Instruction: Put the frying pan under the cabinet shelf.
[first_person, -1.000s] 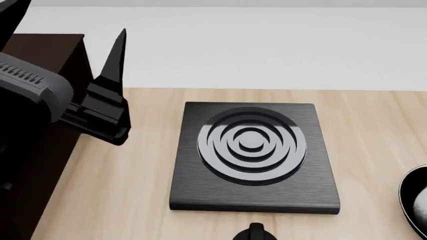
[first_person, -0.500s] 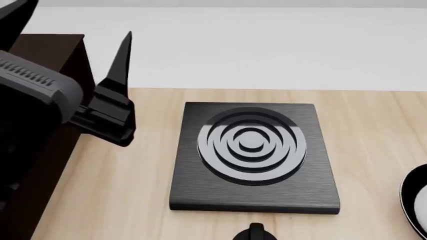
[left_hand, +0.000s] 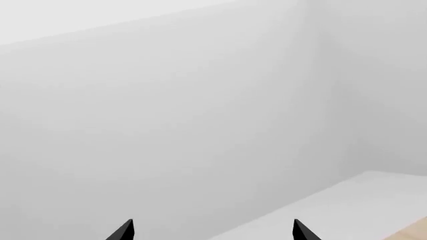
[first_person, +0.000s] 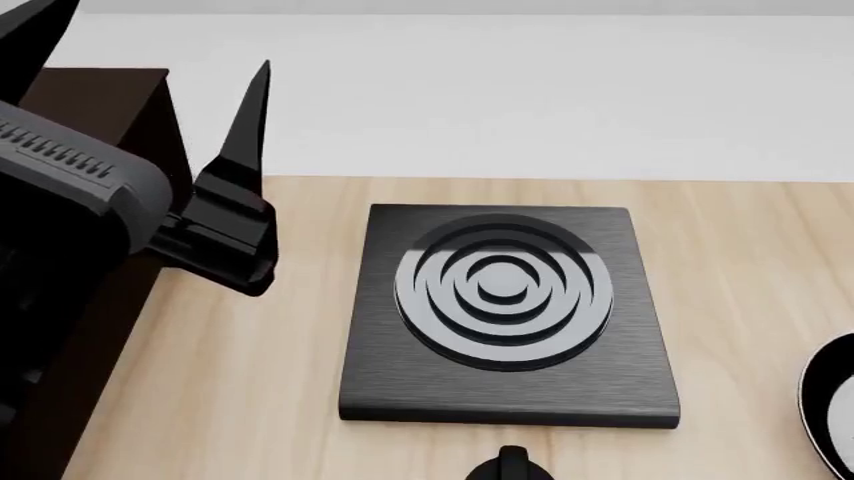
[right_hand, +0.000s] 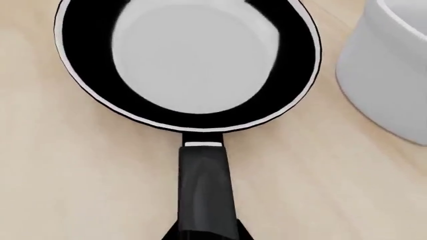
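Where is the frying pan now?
In the head view the frying pan shows only at the right edge, on the wooden table, right of the square black plate. The right wrist view shows a white bowl beside it.

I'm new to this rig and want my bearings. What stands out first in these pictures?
The square black plate with ringed grooves lies mid-table. At the left, the raised left pincer stands before the dark cabinet. In the right wrist view, the frying pan sits on the wood, its handle toward the camera, beside a white bowl.

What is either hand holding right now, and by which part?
Left hand is open and empty. Right hand sits at the frying pan handle's end; whether it grips cannot be told.
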